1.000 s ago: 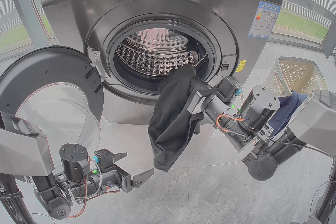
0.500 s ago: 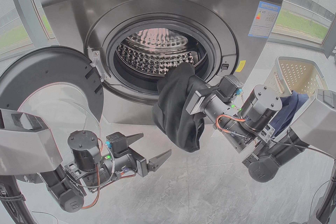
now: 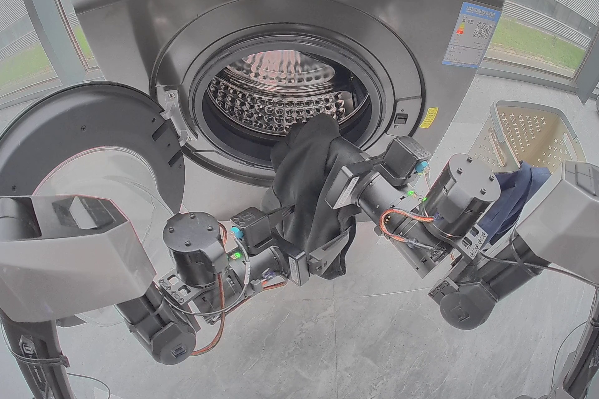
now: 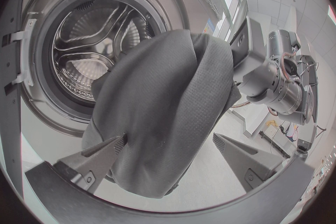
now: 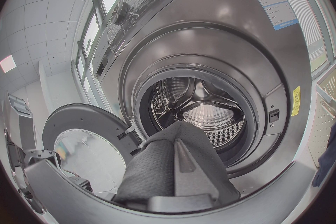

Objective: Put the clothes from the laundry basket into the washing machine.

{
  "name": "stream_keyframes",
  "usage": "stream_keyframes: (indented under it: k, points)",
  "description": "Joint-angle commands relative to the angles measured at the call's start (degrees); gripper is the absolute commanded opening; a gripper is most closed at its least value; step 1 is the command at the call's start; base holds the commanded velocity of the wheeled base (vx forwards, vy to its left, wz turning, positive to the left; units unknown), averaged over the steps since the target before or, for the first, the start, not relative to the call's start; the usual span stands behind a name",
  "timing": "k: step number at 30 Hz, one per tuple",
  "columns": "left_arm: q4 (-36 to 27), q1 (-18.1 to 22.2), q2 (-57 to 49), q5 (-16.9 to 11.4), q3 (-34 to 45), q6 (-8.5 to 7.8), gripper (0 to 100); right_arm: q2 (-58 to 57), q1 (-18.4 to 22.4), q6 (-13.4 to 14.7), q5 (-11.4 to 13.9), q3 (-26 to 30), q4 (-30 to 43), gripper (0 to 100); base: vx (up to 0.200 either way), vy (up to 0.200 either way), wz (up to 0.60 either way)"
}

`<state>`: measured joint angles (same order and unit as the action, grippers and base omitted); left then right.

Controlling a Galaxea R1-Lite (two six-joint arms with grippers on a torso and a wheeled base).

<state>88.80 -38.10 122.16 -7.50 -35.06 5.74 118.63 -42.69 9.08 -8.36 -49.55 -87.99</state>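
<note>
Black garment (image 3: 299, 188) hangs clenched in right hand (image 5: 171, 151), left hand (image 4: 168, 136) spread wide around it.

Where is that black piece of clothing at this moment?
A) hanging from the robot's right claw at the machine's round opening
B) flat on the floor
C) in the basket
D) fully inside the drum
A: the black garment dangles from the right claw at the lip of the washing machine opening, with most of it hanging outside the drum.
</note>
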Motion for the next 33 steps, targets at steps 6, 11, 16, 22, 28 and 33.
stream_keyframes:
  k: [6, 11, 16, 22, 28, 33]
  points:
    - [0.0, -0.9, 4.8, 0.5, -4.5, 0.06, 100, 0.4, -1.1, 0.1, 0.0, 0.0, -0.3, 0, 0.000, 0.000, 0.00]
    - [0.0, 0.3, 8.7, 5.1, -9.5, 0.15, 100, -0.1, -1.8, 0.1, -0.1, 1.2, -0.3, 0, 0.000, 0.000, 0.00]
    - [0.0, 0.7, 9.2, 5.7, -11.0, 0.15, 100, -0.3, -2.4, 0.2, -0.1, 2.2, -0.4, 0, 0.000, 0.000, 0.00]
    - [0.0, 1.7, 10.7, 5.8, -11.5, 0.06, 100, -0.5, -2.9, 0.2, -1.0, 2.7, -0.4, 0, 0.000, 0.000, 0.00]
    - [0.0, 3.4, 12.1, 5.8, -13.5, 0.06, 100, -1.6, -3.2, 0.2, -1.0, 3.6, -0.3, 0, 0.000, 0.000, 0.00]
    - [0.0, 4.0, 13.3, 6.4, -15.5, 0.06, 100, -2.3, -3.2, 0.3, -1.0, 4.8, -0.4, 0, 0.000, 0.000, 0.00]
